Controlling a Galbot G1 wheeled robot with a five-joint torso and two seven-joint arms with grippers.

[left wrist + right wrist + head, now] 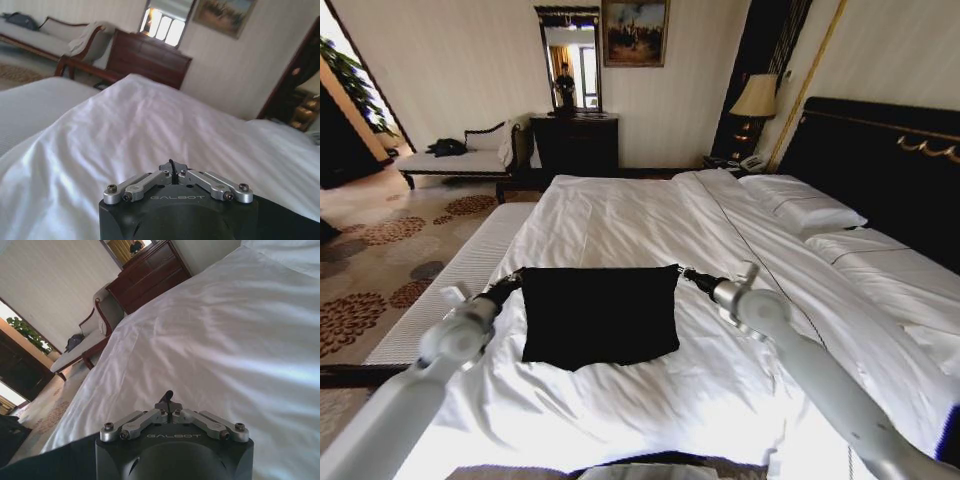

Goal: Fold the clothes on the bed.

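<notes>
Both arms are seen reaching forward over the near part of the bed (pixel 620 215). The left end effector (pixel 512 283) is placed at the far left corner of the clothes (pixel 598 315), the right end effector (pixel 692 277) at the far right corner. In each wrist view the linkages are drawn in toward the centre and a sliver of black fabric is seen between them, so each is judged pressed together and pinching a corner of the shirt.

The clothes are presented as a compact, roughly rectangular black panel held up above the white duvet (pixel 650 390), in the near-middle of the bed. No sleeves or lettering are seen, so at least one fold is judged done. The far edge is stretched straight between the two end effectors; the near edge is uneven, with a corner hanging lower on the left.

Left to do, by judgement: possibly a further fold, release, and flattening.

Farther off, pillows (pixel 800 205) are stacked at the headboard (pixel 880 160).
</notes>
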